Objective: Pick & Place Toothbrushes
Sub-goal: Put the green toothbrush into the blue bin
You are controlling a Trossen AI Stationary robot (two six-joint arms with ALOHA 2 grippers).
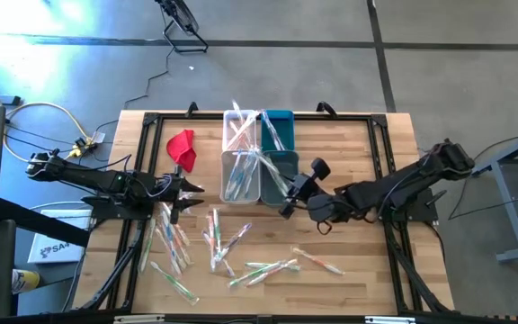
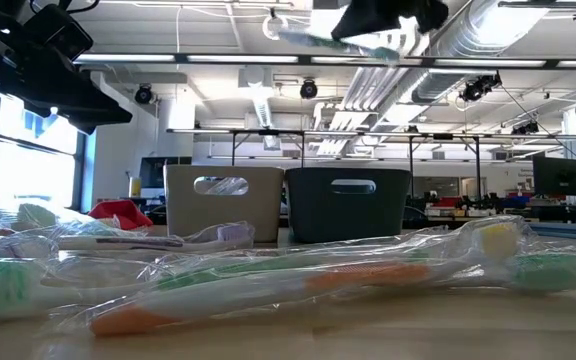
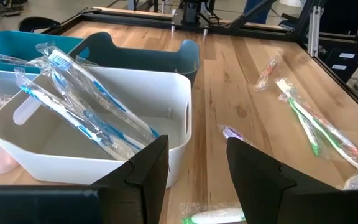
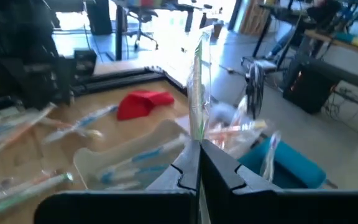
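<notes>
Several wrapped toothbrushes [image 1: 223, 243] lie loose on the near half of the wooden table [image 1: 358, 225]. Others rest in the white bin [image 3: 98, 118] and in the bins behind it [image 1: 257, 153]. My right gripper [image 1: 286, 196] hangs above the bins' right side, shut on one green-handled toothbrush [image 4: 197, 99] in its clear wrapper; it shows again at the top of the low view [image 2: 318, 38]. My left gripper [image 3: 197, 168] stands open just left of the white bin, with nothing between its fingers. My right gripper pinches the wrapped toothbrush by one end [image 4: 198, 144] between its two shut fingers. The fingers come nearly level from the table's right side. The toothbrush sticks out beyond the fingertips toward the bins, lifted clear of the table and the bins.
A red cloth [image 1: 183, 147] lies on the table left of the bins. A black frame rail [image 1: 259, 115] runs around the table's edge. Cables and a box [image 1: 52, 245] sit off the table's left side.
</notes>
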